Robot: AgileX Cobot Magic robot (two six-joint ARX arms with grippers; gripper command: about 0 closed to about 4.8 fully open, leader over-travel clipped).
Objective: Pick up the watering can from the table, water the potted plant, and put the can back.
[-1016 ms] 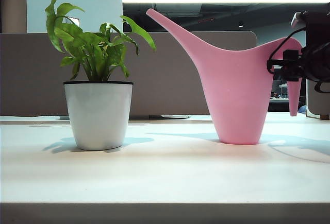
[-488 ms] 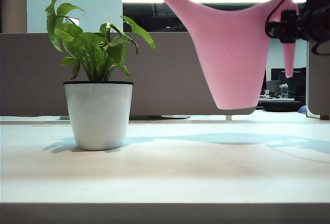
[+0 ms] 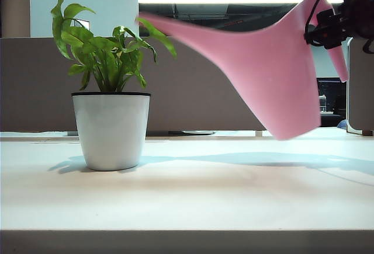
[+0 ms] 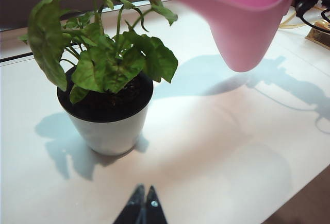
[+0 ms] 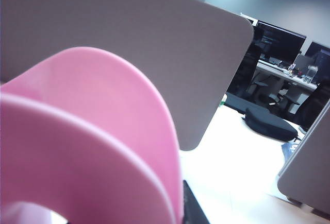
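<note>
The pink watering can (image 3: 274, 73) hangs in the air above the table (image 3: 187, 195), tilted so its long spout reaches left to the leaves of the potted plant (image 3: 111, 125). My right gripper (image 3: 328, 27) is shut on the can's handle at the upper right. In the right wrist view the can (image 5: 93, 131) fills the near field, with one dark finger (image 5: 193, 211) against it. My left gripper (image 4: 144, 192) is shut and empty, high over the table in front of the plant (image 4: 105, 105). From that view the can (image 4: 242, 13) hovers beyond the pot.
A grey partition (image 3: 193, 90) runs behind the table, and another panel (image 3: 359, 84) stands at the right edge. Cables (image 4: 309, 7) lie on the table's far right. Desks, monitors and a dark chair (image 5: 268, 121) lie beyond.
The watering can rose off the table in my right gripper, then tipped forward, bringing the spout down and left to the plant's leaves. The left gripper has not moved.
</note>
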